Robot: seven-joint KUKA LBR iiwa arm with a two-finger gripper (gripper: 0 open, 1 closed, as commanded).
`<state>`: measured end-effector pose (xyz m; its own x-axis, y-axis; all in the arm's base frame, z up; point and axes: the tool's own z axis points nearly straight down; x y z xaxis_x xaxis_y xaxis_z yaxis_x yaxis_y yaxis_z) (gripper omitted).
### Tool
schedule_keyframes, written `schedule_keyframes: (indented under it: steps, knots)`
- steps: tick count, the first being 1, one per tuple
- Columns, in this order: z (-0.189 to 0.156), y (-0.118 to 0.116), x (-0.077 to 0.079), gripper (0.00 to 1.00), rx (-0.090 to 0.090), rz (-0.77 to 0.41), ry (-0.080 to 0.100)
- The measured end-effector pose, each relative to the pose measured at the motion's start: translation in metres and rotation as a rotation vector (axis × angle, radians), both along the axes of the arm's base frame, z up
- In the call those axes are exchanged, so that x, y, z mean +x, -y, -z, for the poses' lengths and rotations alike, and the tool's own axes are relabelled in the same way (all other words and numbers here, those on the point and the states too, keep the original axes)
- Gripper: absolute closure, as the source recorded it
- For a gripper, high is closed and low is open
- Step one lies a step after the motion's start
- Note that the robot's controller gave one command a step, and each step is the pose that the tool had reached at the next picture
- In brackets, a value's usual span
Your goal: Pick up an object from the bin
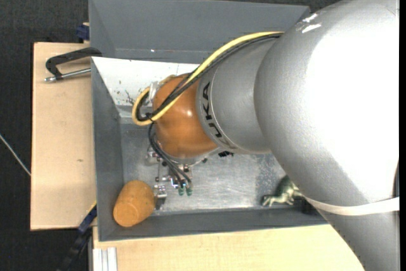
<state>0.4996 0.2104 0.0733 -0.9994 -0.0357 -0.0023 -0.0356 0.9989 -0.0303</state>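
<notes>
Progress: nothing looks lifted yet. The tan, rounded, cork-like lump (134, 203) lies on the floor of the grey metal bin (104, 136), in the view's lower-left corner. By my judgement both the grasp and the lift remain.
Gripper: the gripper (166, 187) is low in the bin, just beside the lump, up and to its right. I cannot tell whether they touch.
Opening: I cannot tell whether it is parted or closed. Nothing is seen in it.
Other thing: a small greenish metallic piece (281, 195) lies well to the lump's right.
</notes>
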Motion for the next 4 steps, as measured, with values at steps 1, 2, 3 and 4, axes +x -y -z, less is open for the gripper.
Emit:
schedule_keyframes:
  steps: [1, 2, 3, 4]
  knots:
    - [0.001, -0.001, 0.002, 0.00, -0.005, 0.060, -0.005]
    - [0.001, 0.009, -0.005, 0.00, 0.009, 0.141, -0.002]
    - [0.001, 0.005, 0.001, 0.00, -0.009, 0.242, -0.009]
    - [0.001, 0.010, 0.000, 0.00, -0.006, 0.290, -0.003]
